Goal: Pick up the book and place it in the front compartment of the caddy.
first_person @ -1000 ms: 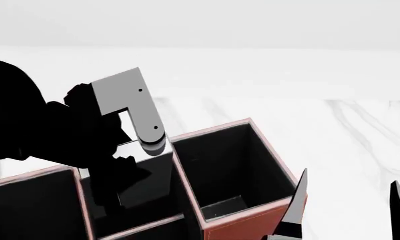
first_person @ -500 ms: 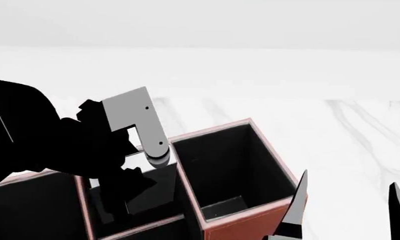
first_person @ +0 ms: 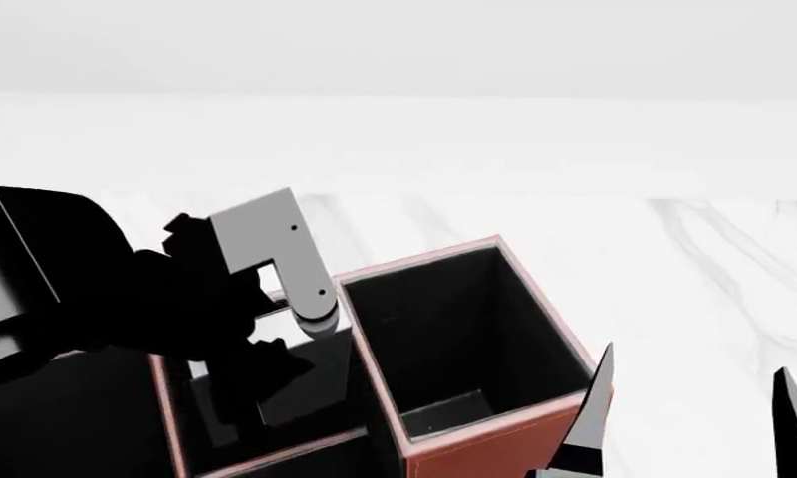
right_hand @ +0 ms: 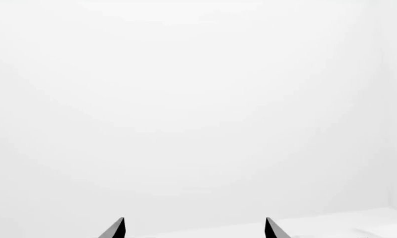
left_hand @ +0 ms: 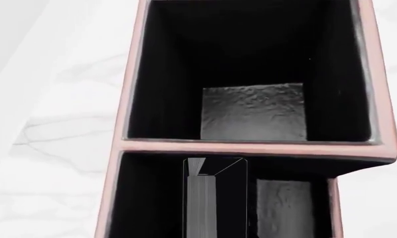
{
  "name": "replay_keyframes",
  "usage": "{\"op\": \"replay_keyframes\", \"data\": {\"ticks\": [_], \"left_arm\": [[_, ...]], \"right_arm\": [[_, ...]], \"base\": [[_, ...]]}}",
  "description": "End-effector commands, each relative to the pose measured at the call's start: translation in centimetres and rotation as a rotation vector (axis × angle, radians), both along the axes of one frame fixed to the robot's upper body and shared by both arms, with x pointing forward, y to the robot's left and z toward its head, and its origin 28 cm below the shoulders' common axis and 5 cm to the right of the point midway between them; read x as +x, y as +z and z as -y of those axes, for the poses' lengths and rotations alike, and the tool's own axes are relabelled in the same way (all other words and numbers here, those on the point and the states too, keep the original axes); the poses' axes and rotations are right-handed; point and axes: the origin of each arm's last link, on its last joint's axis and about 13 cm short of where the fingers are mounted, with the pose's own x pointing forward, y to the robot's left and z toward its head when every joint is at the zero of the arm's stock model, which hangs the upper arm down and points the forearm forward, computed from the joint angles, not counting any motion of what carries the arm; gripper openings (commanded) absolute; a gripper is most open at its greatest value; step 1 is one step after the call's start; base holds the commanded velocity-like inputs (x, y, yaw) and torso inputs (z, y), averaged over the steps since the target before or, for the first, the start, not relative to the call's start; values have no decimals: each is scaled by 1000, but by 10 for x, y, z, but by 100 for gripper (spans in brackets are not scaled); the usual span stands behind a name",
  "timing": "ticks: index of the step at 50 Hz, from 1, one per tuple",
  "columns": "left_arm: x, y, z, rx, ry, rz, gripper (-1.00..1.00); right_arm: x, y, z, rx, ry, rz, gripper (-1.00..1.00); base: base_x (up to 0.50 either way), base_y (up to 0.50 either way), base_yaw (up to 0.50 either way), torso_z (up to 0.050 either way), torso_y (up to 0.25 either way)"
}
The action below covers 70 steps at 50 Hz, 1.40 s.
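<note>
I have the black book upright inside a compartment of the reddish-brown caddy, still being lowered in; left gripper holding it, right gripper fingers spread, idle.

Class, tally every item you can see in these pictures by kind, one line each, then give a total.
book: 1
caddy: 1
left gripper: 1
right gripper: 1
marble table: 1
Total: 5
</note>
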Motion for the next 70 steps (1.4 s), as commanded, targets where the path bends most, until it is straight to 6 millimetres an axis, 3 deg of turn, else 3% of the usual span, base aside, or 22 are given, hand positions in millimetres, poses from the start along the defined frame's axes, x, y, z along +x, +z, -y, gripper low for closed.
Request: {"op": "replay_keyframes", "data": {"ticks": [1, 49, 70], "left_arm": [[7, -3, -1, -11, 16, 36, -100], [21, -49, -5, 5, 19, 7, -100], [29, -60, -7, 30, -2, 26, -100]], "right_arm": [[1, -2, 0, 0, -1, -6, 100], [5, -10, 0, -3, 3, -29, 100], [6, -11, 0, -6, 1, -32, 100]], "base": [[0, 0, 0, 0, 0], [0, 0, 0, 0, 1], [0, 0, 0, 0, 1]]}}
